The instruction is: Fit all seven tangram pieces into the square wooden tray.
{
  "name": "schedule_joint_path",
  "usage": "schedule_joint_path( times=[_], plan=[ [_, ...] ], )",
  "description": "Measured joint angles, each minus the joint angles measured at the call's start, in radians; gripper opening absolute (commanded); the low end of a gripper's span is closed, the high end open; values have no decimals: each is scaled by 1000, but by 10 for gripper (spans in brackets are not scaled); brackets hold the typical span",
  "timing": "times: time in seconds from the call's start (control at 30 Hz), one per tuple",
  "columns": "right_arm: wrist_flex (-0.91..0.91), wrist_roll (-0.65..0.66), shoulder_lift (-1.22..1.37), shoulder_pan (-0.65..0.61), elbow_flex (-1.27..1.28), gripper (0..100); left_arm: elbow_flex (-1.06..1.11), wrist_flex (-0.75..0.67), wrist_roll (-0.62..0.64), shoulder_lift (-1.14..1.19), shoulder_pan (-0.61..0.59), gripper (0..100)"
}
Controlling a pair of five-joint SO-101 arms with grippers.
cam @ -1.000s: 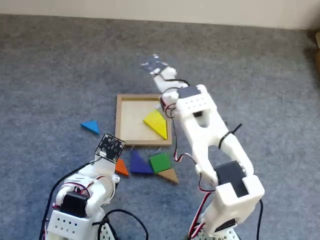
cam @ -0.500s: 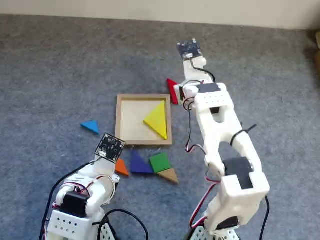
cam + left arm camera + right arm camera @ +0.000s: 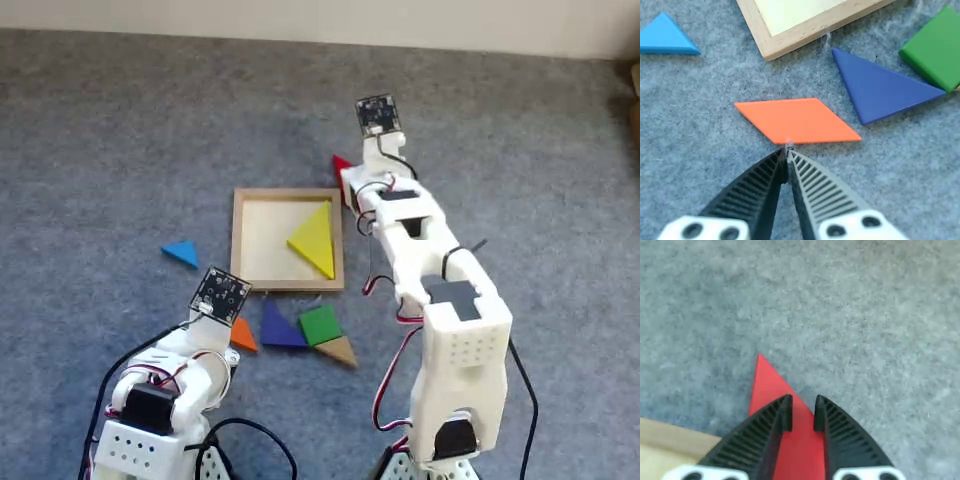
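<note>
Right gripper (image 3: pixel 803 412) narrowly parted over red triangle (image 3: pixel 771 385), tray (image 3: pixel 670 444) beside it, left gripper (image 3: pixel 786 154) pressed together, tips touching orange parallelogram (image 3: pixel 797 120).

Indoor room of unclear kind: grey carpet-like surface (image 3: pixel 120 130), pale wall (image 3: pixel 300 20) along its far edge.

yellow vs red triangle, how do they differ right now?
Place: the yellow triangle lies inside the tray; the red triangle lies on the carpet outside it. Cover: the right gripper sits over the red triangle; the yellow triangle has nothing over it. Both are triangles lying flat.
</note>
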Motion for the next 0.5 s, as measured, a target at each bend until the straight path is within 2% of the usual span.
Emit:
schedule_joint_path(
  times=[0.1,0.37,0.5],
  plan=[
    [48,20,0,2,-17,80,0,0,0,0,0,7],
    [399,245,-100,15,-18,80,0,0,0,0,0,7],
    [525,278,-147,17,-17,80,0,0,0,0,0,7]
  ],
)
